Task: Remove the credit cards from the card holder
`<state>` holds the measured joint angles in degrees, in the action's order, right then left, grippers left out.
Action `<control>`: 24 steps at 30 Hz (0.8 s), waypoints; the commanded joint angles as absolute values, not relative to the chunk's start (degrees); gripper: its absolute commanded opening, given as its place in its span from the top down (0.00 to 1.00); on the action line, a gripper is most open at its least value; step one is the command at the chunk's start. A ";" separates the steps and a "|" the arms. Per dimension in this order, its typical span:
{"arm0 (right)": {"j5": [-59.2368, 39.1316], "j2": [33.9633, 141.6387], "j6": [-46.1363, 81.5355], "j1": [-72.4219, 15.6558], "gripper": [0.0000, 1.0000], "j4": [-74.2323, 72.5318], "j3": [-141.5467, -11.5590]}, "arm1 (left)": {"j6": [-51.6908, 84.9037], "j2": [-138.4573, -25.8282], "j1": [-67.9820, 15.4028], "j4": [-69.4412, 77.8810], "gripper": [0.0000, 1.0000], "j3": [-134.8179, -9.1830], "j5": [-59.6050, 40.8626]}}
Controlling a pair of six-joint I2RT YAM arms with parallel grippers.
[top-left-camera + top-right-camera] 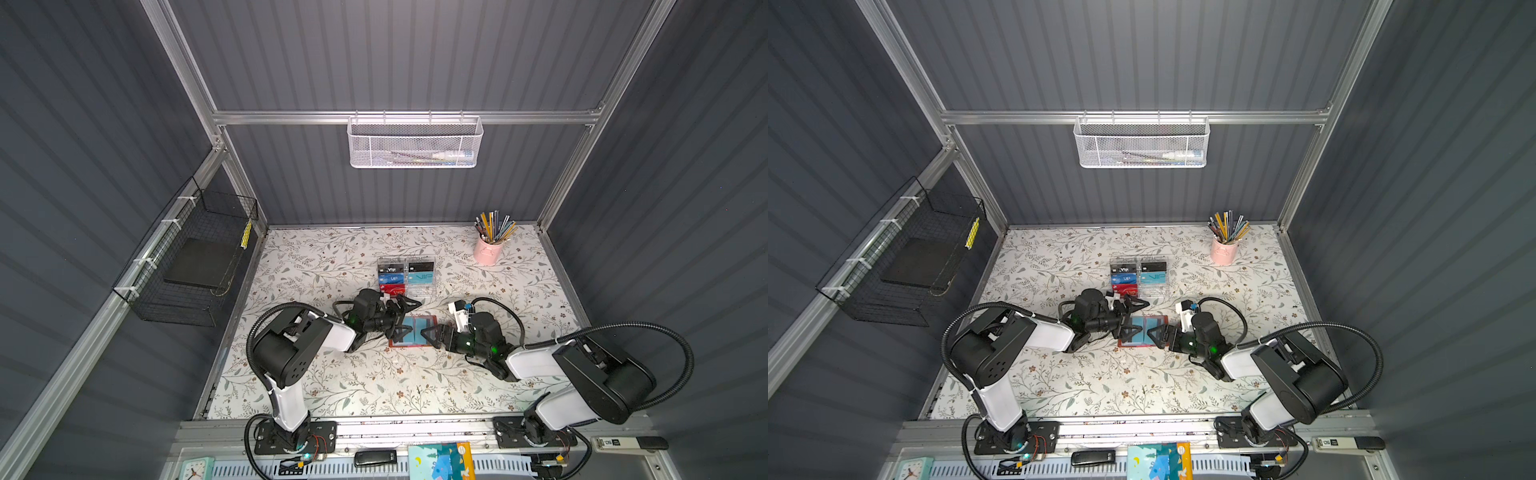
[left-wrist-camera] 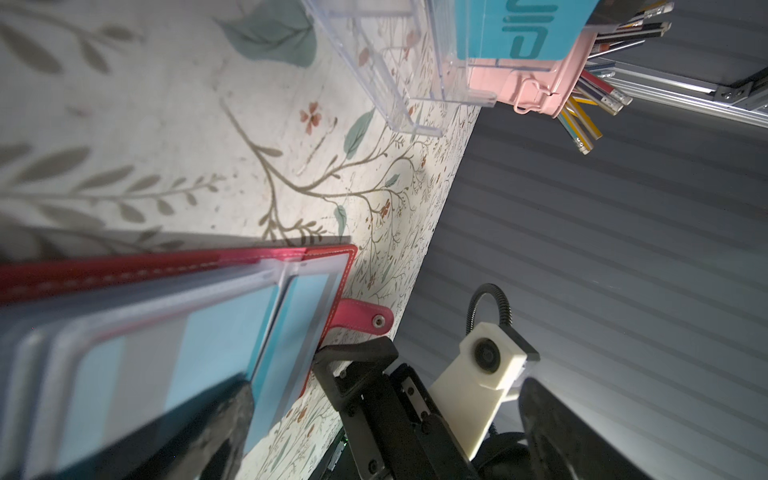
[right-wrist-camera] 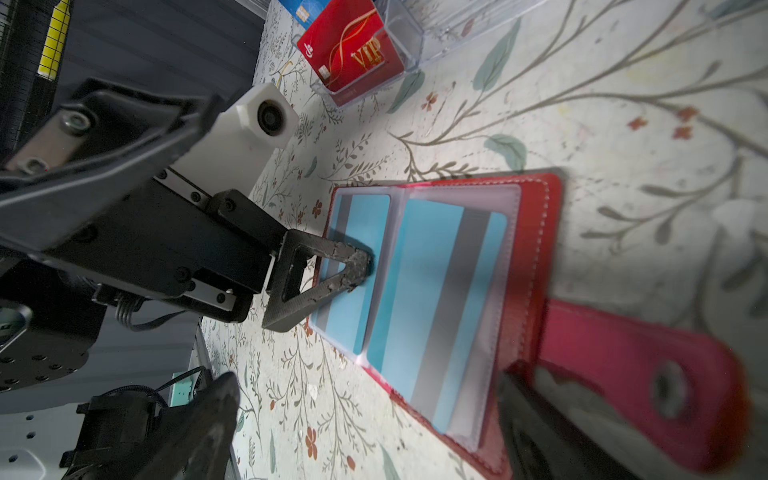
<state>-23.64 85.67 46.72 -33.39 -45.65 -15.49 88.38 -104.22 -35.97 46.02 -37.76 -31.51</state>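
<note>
The red card holder (image 1: pixel 415 344) (image 1: pixel 1142 345) lies open and flat on the flowered table. Two light-blue credit cards lie in its clear sleeves, grey stripes up: the left card (image 3: pixel 357 232) and the right card (image 3: pixel 432 291). My left gripper (image 1: pixel 405 318) (image 2: pixel 384 399) is open and rolled on its side. Its lower fingertip (image 3: pixel 353 266) presses on the left card and its other finger is raised. My right gripper (image 1: pixel 428 334) (image 3: pixel 370 382) is open at the opposite edge. Its lower finger (image 3: pixel 536 419) is over the red border beside the strap tab (image 3: pixel 623 365) (image 2: pixel 361 318).
A clear acrylic rack (image 1: pixel 405 276) with black, blue, red and teal VIP cards stands just behind the holder. A pink pencil cup (image 1: pixel 488 249) is at the back right. A black wire basket (image 1: pixel 191 257) hangs on the left wall, a white mesh basket (image 1: pixel 415 143) on the back wall.
</note>
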 commanded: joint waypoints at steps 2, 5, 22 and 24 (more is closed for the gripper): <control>-23.66 86.40 48.07 -33.22 0.05 -40.29 -13.22 | 88.77 -106.05 -36.12 45.70 0.00 -36.61 -31.20; -23.49 87.08 48.59 -33.24 0.06 -41.38 -12.66 | 88.69 -105.99 -36.10 45.64 0.00 -36.55 -31.22; -28.12 95.20 54.04 -33.27 0.14 -53.21 -13.40 | 88.44 -105.85 -36.12 45.44 0.00 -35.95 -31.33; -28.45 95.28 54.18 -33.29 0.15 -53.21 -13.79 | 88.42 -105.90 -36.11 45.52 0.00 -35.77 -31.29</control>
